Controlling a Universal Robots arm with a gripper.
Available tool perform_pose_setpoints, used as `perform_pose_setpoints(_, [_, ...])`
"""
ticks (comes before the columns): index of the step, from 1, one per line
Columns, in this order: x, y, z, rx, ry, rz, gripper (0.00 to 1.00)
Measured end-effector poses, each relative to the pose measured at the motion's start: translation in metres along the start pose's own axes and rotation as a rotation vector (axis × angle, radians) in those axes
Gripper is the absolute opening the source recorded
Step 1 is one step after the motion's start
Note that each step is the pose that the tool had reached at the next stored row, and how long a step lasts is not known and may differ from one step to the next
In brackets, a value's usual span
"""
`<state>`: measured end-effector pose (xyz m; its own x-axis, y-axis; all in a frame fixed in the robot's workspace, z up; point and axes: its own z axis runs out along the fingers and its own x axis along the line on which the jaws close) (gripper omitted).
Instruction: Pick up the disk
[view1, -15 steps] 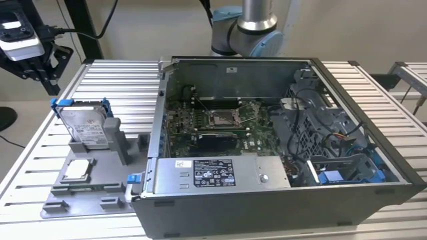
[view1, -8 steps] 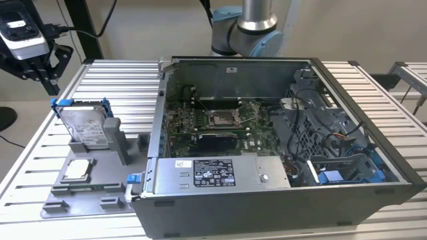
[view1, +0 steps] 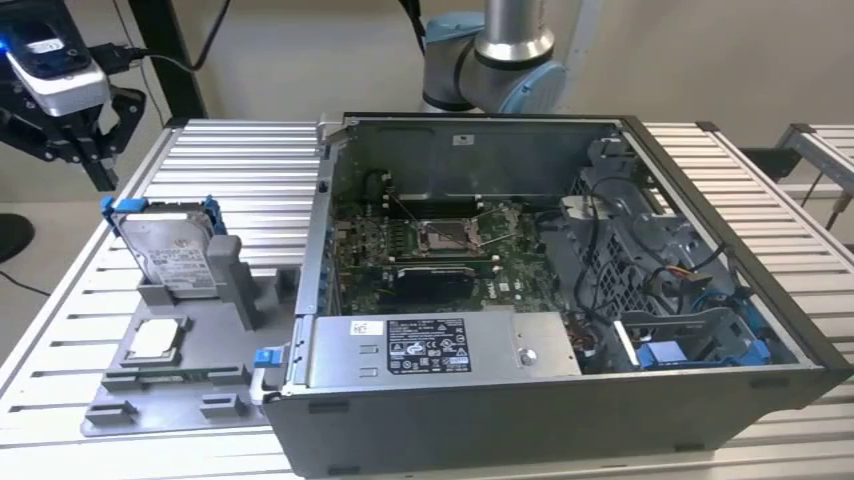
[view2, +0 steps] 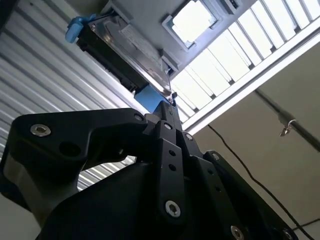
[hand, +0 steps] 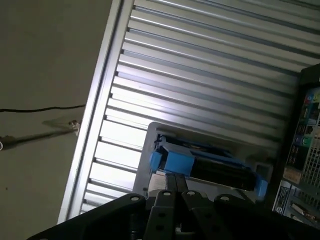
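Flanking the disk (view1: 171, 250) stands a grey post (view1: 228, 272).

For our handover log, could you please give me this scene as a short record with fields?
gripper: shut, holding nothing, apart from the disk, up toward the exterior view's left
disk: upright in the grey fixture, blue bracket around it
cpu chip: lying flat on the same fixture
computer case: open, at the exterior view's right
status: disk not yet picked up

blue-framed disk (view1: 174, 250) — upright, tilted
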<state>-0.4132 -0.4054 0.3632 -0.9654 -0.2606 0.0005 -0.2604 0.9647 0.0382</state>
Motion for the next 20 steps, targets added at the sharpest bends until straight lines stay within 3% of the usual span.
perform_pose_setpoints(20, [0.0, 0.0, 0.0, 0.0002, 0.014, -0.364, 0.0])
